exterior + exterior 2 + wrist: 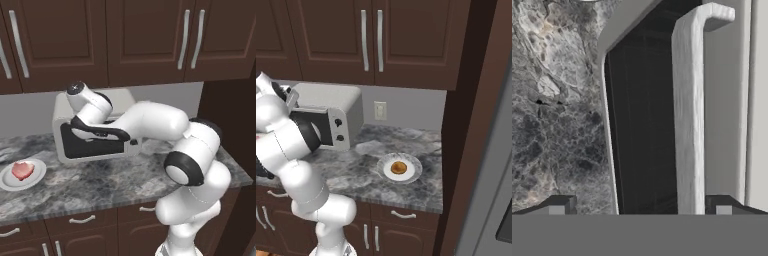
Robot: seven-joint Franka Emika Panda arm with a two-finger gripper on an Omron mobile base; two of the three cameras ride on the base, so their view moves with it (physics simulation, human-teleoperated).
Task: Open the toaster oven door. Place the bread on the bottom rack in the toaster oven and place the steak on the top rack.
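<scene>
- One light grey boxy toaster oven (62,112) with a dark glass door (85,145) and one pale bar handle (689,115).
- Two dark round knobs (339,129) on its front panel.
- Two round white plates (10,182), one at each end of the grey marbled worktop (100,182).
- One pinkish-red raw steak (22,170).
- One small golden-brown round bread (398,167).
- One white wall outlet (379,110).

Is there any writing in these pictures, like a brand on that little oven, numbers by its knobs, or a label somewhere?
None can be read.
The toaster oven: no brand or numbers show on its front panel; the two knobs are plain dark dots.
The toaster oven door: bare dark glass and a plain handle.
The wall outlet and the cabinets: unmarked.
</scene>
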